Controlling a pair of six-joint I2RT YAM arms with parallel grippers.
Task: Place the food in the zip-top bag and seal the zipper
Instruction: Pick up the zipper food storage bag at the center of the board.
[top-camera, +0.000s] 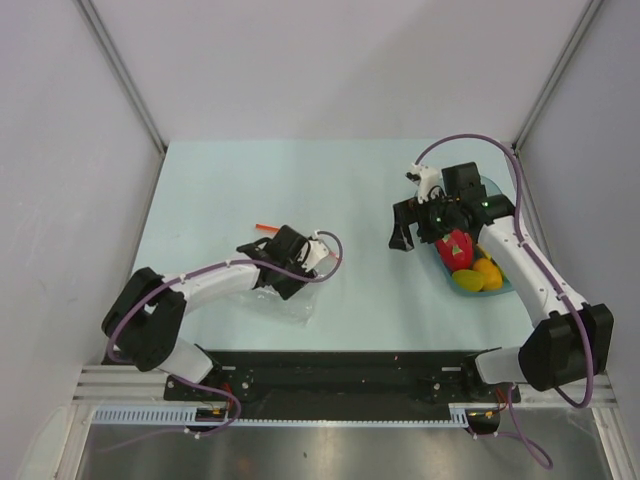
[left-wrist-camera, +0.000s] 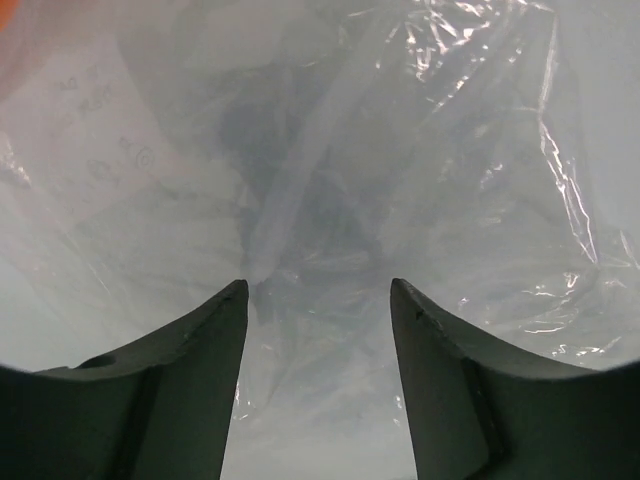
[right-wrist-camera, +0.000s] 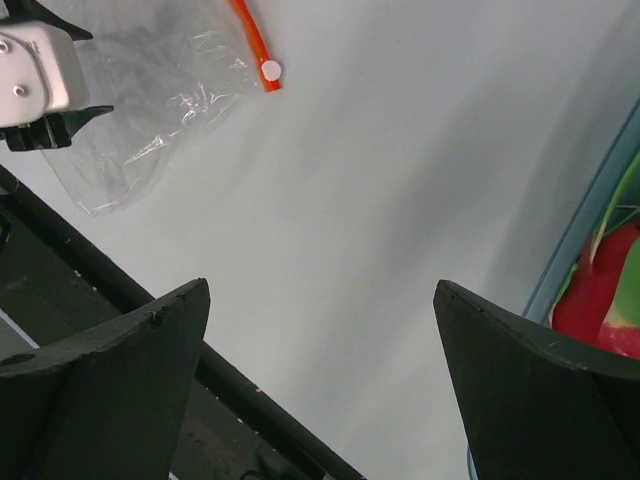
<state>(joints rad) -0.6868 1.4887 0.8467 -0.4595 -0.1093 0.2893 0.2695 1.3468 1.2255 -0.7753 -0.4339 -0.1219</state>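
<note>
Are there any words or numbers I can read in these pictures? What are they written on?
Faint grey print on the zip-top bag, left wrist view: too blurred to read.
No other words, numbers or labels can be read on the food, the teal bowl or elsewhere.

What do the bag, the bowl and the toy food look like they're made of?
Bag: thin clear plastic film, glossy, crinkled with glints. Bowl: probably hard translucent teal plastic, judging by its see-through rim. Food: likely moulded plastic, smooth and shiny.
</note>
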